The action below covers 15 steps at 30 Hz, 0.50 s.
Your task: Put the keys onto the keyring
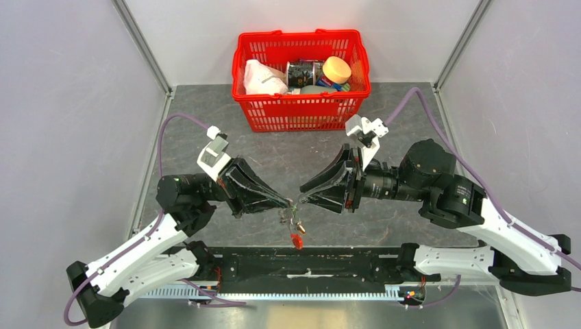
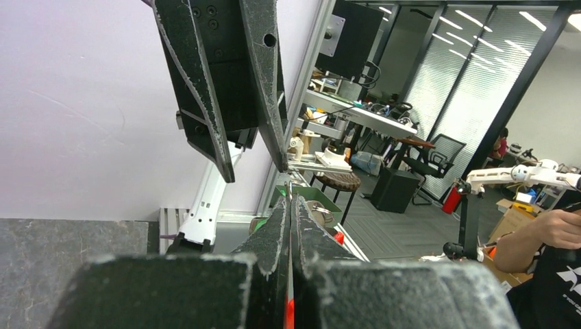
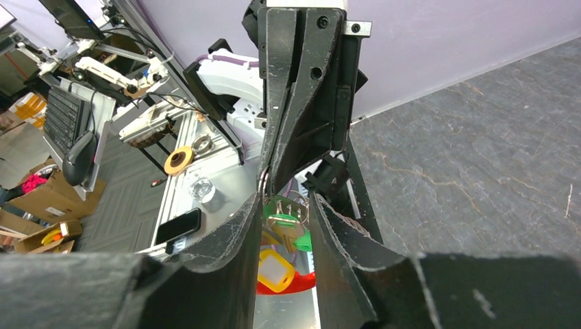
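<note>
The left hand (image 2: 290,205) is pressed fully closed. A thin sliver of metal and a line of red show in the seam between its fingers, so it appears to pinch the keyring (image 3: 301,279) by its wire ring. That grip lets the bunch hang free just below the fingertips, clear of the table (image 1: 384,219). Held this way, the ring faces the other arm and its weight pulls everything downward.

The right hand (image 3: 284,202) meets it tip to tip from the opposite side. Its jaws are narrowly parted and nothing can be seen clamped between them. Through that gap, just beyond its fingertips, hang the keys (image 3: 282,223). A green-headed key (image 3: 277,205) is uppermost, with brass ones under it, then a yellow tag (image 3: 274,267) and the red loop lowest. I judge this hand is set to work a key or the ring's coil while the left one steadies it. Which key it is after cannot be told.

Outward from both hands the table is bare grey stone, with no loose key visible on it. A red basket (image 1: 305,33) of groceries sits well beyond the fingertips at the far side, out of the way. A black rail (image 1: 308,264) runs below the dangling bunch, near the arms' bases. The real obstruction is the crowding: two pairs of fingers and the hanging keys share one small spot.
</note>
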### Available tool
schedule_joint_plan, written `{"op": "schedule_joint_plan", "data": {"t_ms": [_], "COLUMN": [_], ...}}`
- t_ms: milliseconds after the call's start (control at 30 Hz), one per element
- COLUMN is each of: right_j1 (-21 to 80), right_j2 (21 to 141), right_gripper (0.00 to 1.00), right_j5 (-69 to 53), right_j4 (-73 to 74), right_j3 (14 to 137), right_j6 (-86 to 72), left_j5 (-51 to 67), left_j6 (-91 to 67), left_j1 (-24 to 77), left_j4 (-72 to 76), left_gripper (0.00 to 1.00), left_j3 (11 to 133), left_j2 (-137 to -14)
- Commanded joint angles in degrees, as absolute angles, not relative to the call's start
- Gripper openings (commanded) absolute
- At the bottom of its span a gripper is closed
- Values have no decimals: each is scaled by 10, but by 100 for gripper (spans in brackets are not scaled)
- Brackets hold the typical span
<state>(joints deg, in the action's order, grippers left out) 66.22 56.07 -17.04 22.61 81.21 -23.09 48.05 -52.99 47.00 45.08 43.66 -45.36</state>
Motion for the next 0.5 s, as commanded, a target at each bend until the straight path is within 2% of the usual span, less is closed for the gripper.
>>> {"op": "schedule_joint_plan", "data": {"t_ms": [0, 467], "right_j1": [663, 664], "right_j2": [553, 570], "right_gripper": [39, 38], "right_j5": [-179, -198], "right_j4": [177, 161], "right_j3": [805, 801], "right_j6": [-242, -246], "left_j5": [451, 416], "left_j6": [-508, -493], "left_j1": [470, 471], "left_j4": [465, 441], "left_gripper": [2, 2], "left_j3": [439, 439], "left_j2": [-451, -445]}}
